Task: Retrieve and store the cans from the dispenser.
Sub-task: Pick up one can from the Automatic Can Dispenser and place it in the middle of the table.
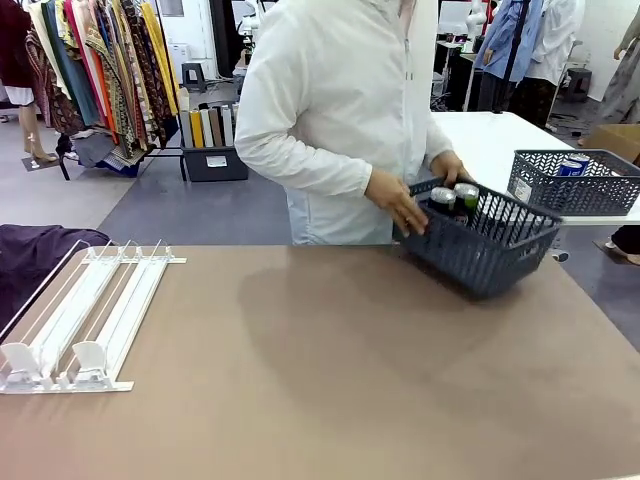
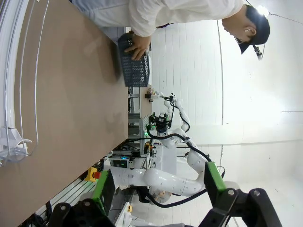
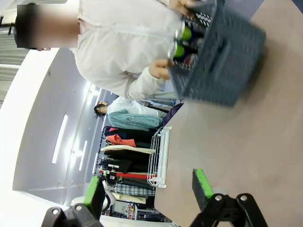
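Note:
The white dispenser (image 1: 85, 320) lies at the table's left, its wire-railed lanes bare. It also runs along the left edge of the left wrist view (image 2: 9, 94) and stands far off in the right wrist view (image 3: 160, 156). Two black cans with green tops (image 1: 455, 195) stand in a dark grey mesh basket (image 1: 500, 250) that a person's hands (image 1: 400, 205) hold tilted at the table's far right. The right wrist view has the same cans (image 3: 182, 40) and basket (image 3: 227, 66). My left gripper (image 2: 158, 189) is open and holds nothing. My right gripper (image 3: 147, 189) is open too, well short of the basket.
A second mesh basket (image 1: 575, 185) with a blue can (image 1: 572, 166) sits on a white table behind, at the right. A dark cloth (image 1: 35, 255) lies beyond the dispenser. The person in white stands at the far edge. The brown tabletop (image 1: 320, 380) is bare in the middle.

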`<state>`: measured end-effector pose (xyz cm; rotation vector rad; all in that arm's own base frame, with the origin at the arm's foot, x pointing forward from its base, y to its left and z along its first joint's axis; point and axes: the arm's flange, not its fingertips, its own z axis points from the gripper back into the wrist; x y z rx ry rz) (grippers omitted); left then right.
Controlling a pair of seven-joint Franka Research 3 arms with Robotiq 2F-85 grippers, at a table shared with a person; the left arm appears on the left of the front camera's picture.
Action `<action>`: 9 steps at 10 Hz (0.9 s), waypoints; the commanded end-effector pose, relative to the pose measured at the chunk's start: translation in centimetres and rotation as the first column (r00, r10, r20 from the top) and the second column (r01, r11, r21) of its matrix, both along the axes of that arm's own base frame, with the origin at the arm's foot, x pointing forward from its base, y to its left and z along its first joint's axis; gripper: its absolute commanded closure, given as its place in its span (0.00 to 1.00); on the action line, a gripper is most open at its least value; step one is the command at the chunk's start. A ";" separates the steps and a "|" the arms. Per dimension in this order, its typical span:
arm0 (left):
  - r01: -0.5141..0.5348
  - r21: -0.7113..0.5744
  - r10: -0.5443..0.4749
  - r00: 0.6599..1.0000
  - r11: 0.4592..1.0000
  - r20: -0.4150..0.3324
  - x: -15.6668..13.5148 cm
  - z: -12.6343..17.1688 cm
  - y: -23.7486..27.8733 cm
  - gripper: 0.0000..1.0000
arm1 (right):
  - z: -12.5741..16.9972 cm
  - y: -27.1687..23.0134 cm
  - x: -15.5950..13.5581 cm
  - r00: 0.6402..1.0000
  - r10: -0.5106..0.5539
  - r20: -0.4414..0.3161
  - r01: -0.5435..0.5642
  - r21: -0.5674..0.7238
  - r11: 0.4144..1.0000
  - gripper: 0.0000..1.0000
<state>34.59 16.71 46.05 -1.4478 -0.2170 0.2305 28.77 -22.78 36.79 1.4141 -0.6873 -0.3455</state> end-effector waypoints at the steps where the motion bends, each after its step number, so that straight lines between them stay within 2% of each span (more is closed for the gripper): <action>1: 0.001 -0.008 -0.001 1.000 1.000 0.004 -0.2 0.3 0.0 0.00 | 0.4 0.1 -0.2 1.000 0.007 -0.005 -0.007 0.004 1.000 0.00; 9: 0.001 -0.008 -0.001 1.000 1.000 0.004 -0.2 0.3 0.0 0.00 | 0.4 0.1 -0.2 1.000 0.007 -0.005 -0.007 0.004 1.000 0.00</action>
